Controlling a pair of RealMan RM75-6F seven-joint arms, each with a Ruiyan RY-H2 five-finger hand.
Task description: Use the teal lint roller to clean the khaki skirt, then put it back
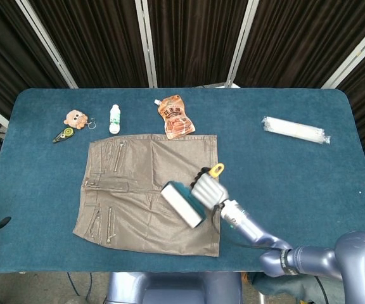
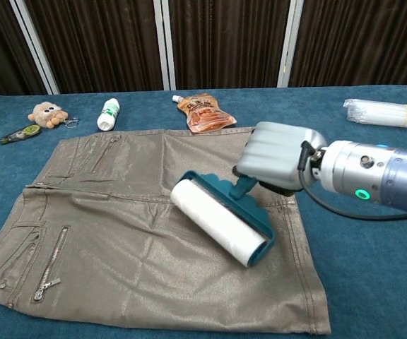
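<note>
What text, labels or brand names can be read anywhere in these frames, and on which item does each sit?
Nothing can be read with confidence.
Orange pouch: print on its front, too blurred to read.
White bottle: a green label, lettering too small to read.
Lint roller, skirt, plush toy, clear wrapped bundle: no lettering visible.
Right robot hand: no lettering; only a green light ring on the wrist.

Khaki skirt (image 2: 119, 226) with a dull sheen, teal lint roller (image 2: 222, 224) with white roll, deep blue tablecloth (image 2: 373, 247).
</note>
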